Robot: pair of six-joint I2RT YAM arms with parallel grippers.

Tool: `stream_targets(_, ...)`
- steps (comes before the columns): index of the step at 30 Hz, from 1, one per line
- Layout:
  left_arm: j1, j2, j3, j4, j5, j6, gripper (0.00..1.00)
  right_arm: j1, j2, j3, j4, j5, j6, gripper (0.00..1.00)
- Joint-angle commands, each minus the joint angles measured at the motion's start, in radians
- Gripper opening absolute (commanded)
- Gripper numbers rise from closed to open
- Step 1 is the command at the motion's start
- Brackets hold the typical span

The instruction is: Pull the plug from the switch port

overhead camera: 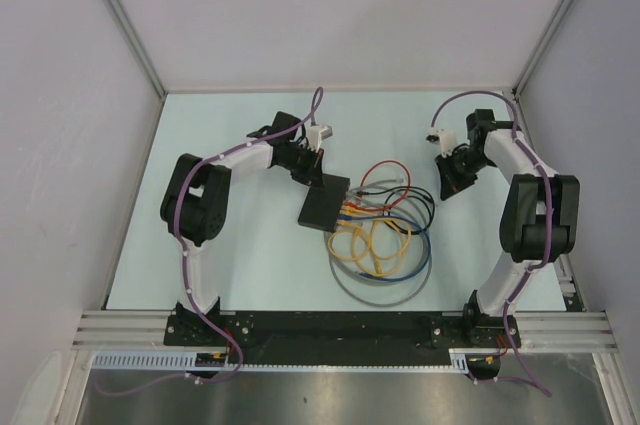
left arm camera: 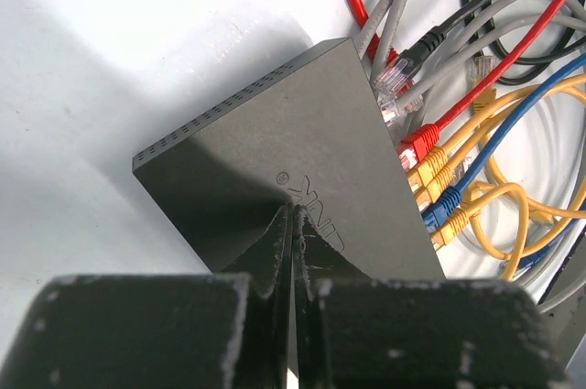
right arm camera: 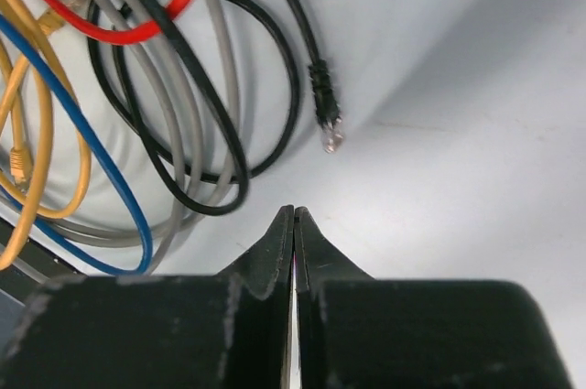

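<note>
Switch (overhead camera: 325,207): we see a flat matte black box lying flat mid-table, with vent holes along one edge.
Plugs (left arm camera: 430,169): we count red, yellow, blue and yellow side by side in its sockets.

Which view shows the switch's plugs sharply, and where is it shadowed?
Left wrist: plugs sharp, switch shadowing the table to its left, left tool blurred. Top external: plugs too small. Right wrist: loose black plug sharp, right tool blurred.

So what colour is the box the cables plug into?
Matte black; the switch shows best in the left wrist view.
</note>
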Motion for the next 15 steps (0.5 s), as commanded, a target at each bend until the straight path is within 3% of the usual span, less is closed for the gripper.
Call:
stream_targets(1, -0.017, 0.035, -0.004, -0.021, -0.033, 0.005, 0.0, -0.092, -0.029, 0.051, 0.012, -0.023, 0.03, 0.0)
stream_targets(2, -0.017, 0.035, -0.002, -0.021, -0.033, 0.004, 0.0, -0.109, -0.029, 0.062, 0.01, -0.036, 0.037, 0.0)
stream_targets(3, -0.017, 0.035, -0.002, -0.022, -0.033, 0.004, 0.0, -0.12, -0.029, 0.071, -0.006, -0.086, 0.038, 0.06)
stream_targets(5, -0.017, 0.035, -0.002, -0.022, -0.035, 0.004, 0.0, -0.126, -0.034, 0.092, -0.022, -0.138, 0.035, 0.26)
stream_targets(6, -0.017, 0.035, -0.002, -0.021, -0.035, 0.004, 0.0, -0.12, -0.036, 0.099, -0.028, -0.176, 0.027, 0.43)
stream_targets(7, -0.017, 0.034, -0.004, -0.022, -0.035, 0.002, 0.0, -0.108, -0.037, 0.103, -0.033, -0.192, 0.021, 0.48)
stream_targets(12, -0.017, 0.021, -0.008, -0.025, -0.041, 0.004, 0.0, -0.007, 0.0, 0.117, -0.026, -0.194, 0.01, 0.64)
stream_targets(15, -0.017, 0.011, -0.019, -0.022, -0.043, 0.005, 0.0, 0.042, 0.042, 0.12, -0.017, -0.181, 0.012, 0.65)
